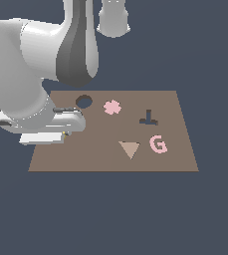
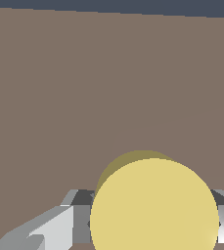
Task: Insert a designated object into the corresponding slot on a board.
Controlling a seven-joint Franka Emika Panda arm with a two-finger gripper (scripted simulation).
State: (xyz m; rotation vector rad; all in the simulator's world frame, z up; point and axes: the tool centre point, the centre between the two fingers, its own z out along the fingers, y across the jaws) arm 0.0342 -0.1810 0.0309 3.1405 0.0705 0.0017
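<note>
The yellow disc (image 2: 154, 207) sat between the jaws, which appeared clenched on it, grey fingers (image 2: 50, 229) showing at either side in the wrist view; the exterior view hid the grasp almost wholly behind the arm. The gripper (image 1: 64, 133) hung low over the board (image 1: 95, 159), near its edge on the exterior view's left. From the disc, the round slot (image 1: 84, 102) lay a little toward the board's far edge, short of the pink flower piece (image 1: 112, 107).
</note>
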